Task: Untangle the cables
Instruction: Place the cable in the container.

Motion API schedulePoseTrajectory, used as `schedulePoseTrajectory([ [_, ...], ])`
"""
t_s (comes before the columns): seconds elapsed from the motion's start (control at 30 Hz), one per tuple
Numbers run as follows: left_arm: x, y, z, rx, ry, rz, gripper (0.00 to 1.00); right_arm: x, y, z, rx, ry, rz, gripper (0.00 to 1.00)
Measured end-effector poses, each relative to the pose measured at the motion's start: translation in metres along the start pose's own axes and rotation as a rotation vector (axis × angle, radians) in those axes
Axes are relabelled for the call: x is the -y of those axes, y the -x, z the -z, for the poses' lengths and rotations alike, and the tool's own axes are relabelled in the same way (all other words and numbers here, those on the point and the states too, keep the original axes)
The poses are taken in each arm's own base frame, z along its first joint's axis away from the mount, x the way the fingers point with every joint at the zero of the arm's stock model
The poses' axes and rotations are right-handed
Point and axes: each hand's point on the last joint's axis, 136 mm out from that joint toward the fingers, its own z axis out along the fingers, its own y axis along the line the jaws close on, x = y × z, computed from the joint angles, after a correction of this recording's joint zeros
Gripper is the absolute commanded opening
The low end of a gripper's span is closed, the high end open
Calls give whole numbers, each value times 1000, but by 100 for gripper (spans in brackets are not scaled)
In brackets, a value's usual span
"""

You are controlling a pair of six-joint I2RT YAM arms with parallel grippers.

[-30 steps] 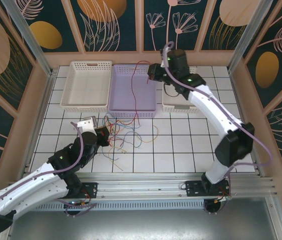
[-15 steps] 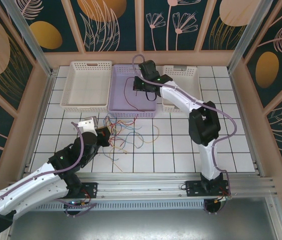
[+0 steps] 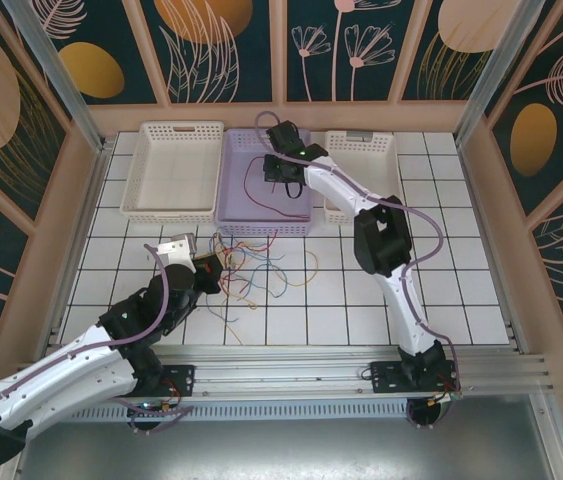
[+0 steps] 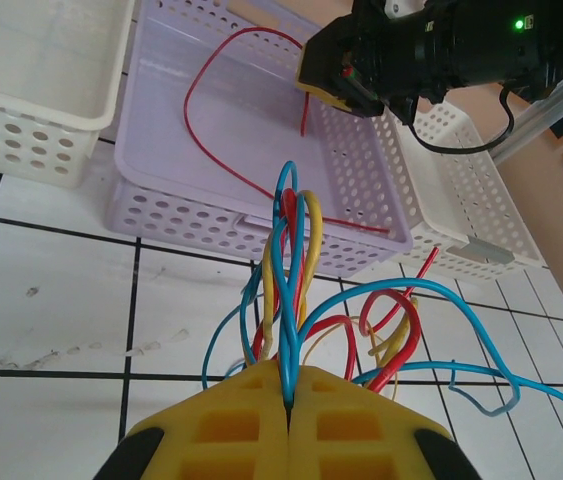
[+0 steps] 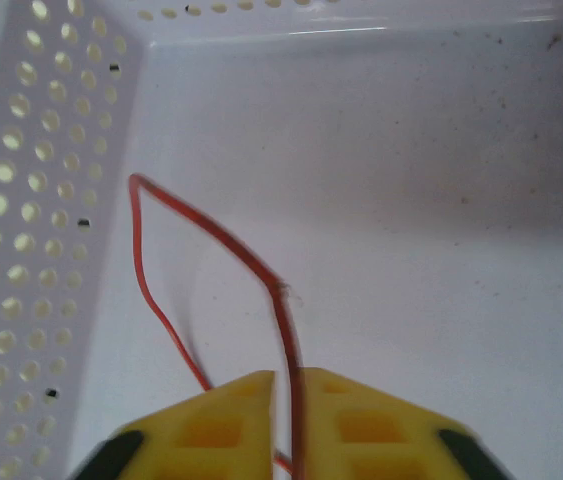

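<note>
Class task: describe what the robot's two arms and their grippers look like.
Both the left arm and right arm have white shells, black joints and a lilac cable running alongside. The left gripper and right gripper have yellow fingers with square recesses.

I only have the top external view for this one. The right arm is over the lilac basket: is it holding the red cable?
Observer: In the right wrist view the red cable runs into a thin gap between the jaws of the right gripper. I can't tell whether it is pinched or loose.
Operator: And the left arm, down at the pile?
Observer: In the left wrist view the jaws of the left gripper are shut on a bundle of cables, blue, red and yellow.
</note>
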Motion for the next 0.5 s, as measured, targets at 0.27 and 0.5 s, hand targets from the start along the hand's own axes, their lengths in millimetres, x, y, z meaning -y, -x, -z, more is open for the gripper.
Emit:
schedulePoseTrajectory([
  [0.27,2,-2,-4,-3,-6,2,0,-7,3,35,0,40,0,57],
  [0.5,5,-7,-11,-14,-15,9,0,-34,46,134,150,166,2,63],
])
